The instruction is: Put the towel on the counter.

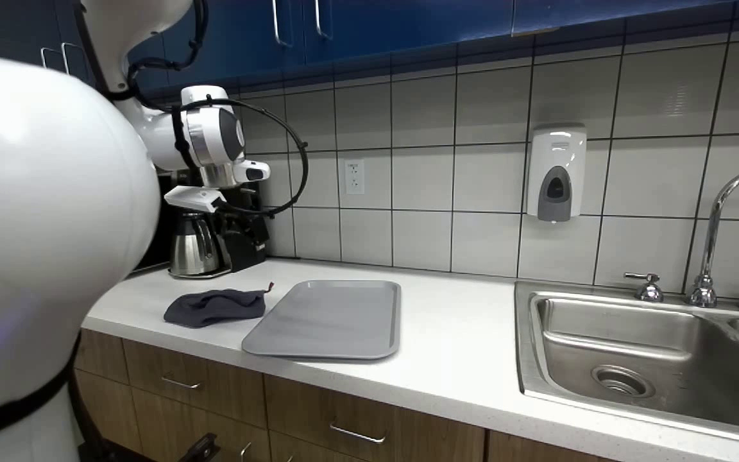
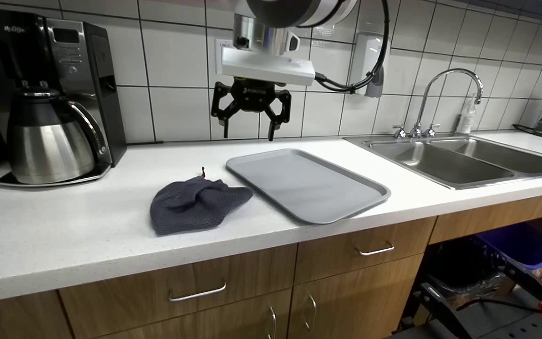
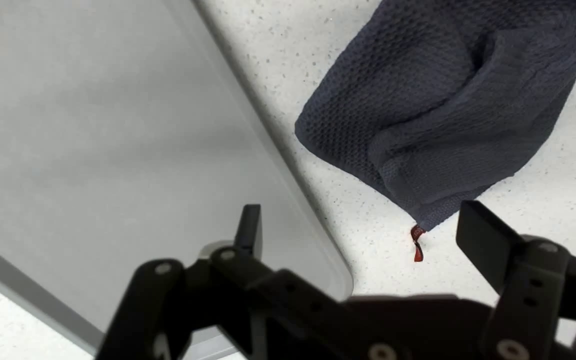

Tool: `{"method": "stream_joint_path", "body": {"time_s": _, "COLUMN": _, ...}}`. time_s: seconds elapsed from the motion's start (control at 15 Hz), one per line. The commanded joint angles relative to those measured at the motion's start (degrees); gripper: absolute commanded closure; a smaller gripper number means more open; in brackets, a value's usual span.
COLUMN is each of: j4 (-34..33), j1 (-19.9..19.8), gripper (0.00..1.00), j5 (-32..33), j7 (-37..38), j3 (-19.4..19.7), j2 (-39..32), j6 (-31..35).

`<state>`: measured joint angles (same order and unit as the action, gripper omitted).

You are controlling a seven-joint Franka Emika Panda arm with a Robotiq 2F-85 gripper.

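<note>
A dark grey-blue towel lies crumpled on the white counter (image 2: 64, 216), with a small red tag at one corner. It shows in both exterior views (image 1: 215, 308) (image 2: 195, 207) and in the wrist view (image 3: 433, 115). A narrow strip of counter separates it from the tray in the wrist view. My gripper (image 2: 248, 131) is open and empty, raised above the counter near the tray's back end. In the wrist view its fingers (image 3: 363, 230) are wide apart, with the towel's tagged corner showing below and between them. In an exterior view the fingers are lost against the dark coffee maker.
A grey tray (image 1: 337, 314) lies beside the towel, also seen in the wrist view (image 3: 143, 125). A coffee maker (image 2: 83, 80) with a steel carafe (image 2: 52, 141) stands at one end. A double sink (image 2: 440, 160) with a faucet (image 2: 421, 103) lies beyond the tray. A soap dispenser (image 1: 555, 173) hangs on the wall.
</note>
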<state>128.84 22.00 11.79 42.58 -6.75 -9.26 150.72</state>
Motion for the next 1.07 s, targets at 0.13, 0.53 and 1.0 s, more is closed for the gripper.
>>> {"method": "stream_joint_path", "body": {"time_s": 0.13, "j4": 8.74, "j1": -5.08, "gripper": 0.0, "j5": -6.97, "j7": -10.61, "j3": -1.65, "j2": 10.23, "j6": 0.64}}
{"method": "stream_joint_path", "body": {"time_s": 0.53, "j4": 14.35, "j1": -8.11, "gripper": 0.0, "j5": -14.05, "j7": -20.4, "j3": -1.27, "j2": 18.51, "j6": 0.28}}
{"method": "stream_joint_path", "body": {"time_s": 1.0, "j4": 19.5, "j1": -9.89, "gripper": 0.0, "j5": -17.3, "j7": -30.55, "j3": -0.21, "j2": 27.07, "j6": -0.67}}
